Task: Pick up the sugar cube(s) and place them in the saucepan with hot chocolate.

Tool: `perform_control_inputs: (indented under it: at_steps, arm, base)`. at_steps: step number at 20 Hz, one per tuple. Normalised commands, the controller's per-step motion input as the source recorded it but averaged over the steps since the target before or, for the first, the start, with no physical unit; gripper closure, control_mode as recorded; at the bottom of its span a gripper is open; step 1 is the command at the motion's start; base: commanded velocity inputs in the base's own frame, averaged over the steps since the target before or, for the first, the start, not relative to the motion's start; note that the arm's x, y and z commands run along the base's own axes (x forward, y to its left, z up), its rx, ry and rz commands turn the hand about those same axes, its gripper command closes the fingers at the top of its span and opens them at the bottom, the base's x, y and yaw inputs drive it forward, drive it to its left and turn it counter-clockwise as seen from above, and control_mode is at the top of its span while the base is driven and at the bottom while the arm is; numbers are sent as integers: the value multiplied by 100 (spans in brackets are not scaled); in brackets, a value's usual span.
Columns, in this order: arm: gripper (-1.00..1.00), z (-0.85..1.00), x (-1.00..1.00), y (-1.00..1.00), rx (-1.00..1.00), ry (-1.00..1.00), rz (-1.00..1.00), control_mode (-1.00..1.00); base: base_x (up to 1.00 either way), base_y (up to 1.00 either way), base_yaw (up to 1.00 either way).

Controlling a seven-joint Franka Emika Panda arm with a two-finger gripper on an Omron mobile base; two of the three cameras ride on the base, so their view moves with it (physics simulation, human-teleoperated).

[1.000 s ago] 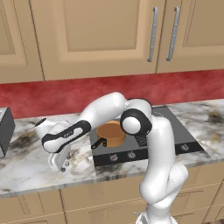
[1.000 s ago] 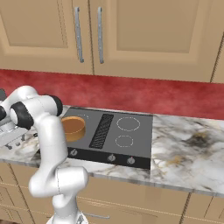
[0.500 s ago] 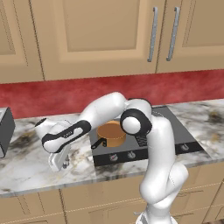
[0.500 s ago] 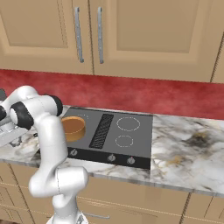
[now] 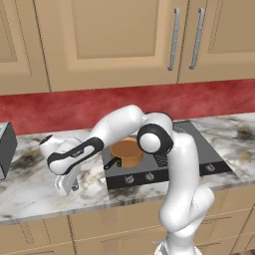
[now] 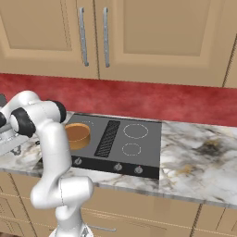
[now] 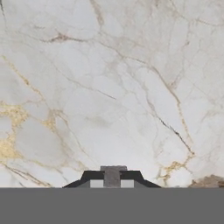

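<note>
My gripper (image 5: 71,191) points straight down at the marble counter (image 5: 35,184), left of the cooktop and close above the stone. In the hand view a small pale grey cube (image 7: 113,174), the sugar cube, sits pinched between the two dark fingertips (image 7: 89,176), so the gripper (image 7: 113,178) is shut on it. The copper-orange saucepan (image 5: 127,152) with flat orange-brown contents stands on the cooktop's left part, to the right of the gripper. Its short black handle (image 5: 112,163) points toward the counter's front. From the other side the saucepan (image 6: 77,134) sits just right of my arm.
The black cooktop (image 5: 199,152) carries ring marks (image 6: 136,131) and front knobs (image 5: 149,176). A dark grey appliance (image 5: 5,149) stands at the left edge. Wooden cabinets hang above a red backsplash. Bare marble spreads right of the cooktop (image 6: 199,157).
The fingers have closed on the sugar cube; the hand stays low over the counter left of the cooktop, and the saucepan has not moved.
</note>
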Motion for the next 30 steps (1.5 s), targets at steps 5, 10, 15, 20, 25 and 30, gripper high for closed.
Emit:
perform_control_inputs:
  at_steps: [5,10,15,20,25,30]
  arm:
    - [100,0,-13,0,0,-2,0,-100]
    - [100,16,-32,-5,0,-12,-5,-100]
    - [100,41,-25,-17,0,-19,-12,-100]
    - [100,54,-1,-26,0,-20,-16,-100]
    - [100,38,0,-45,0,-18,-22,-100]
    - [100,36,0,-45,0,-28,-25,-100]
  base:
    - [0,0,0]
    - [0,0,0]
    - [0,0,0]
    - [0,0,0]
    - [0,0,0]
    - [0,0,0]
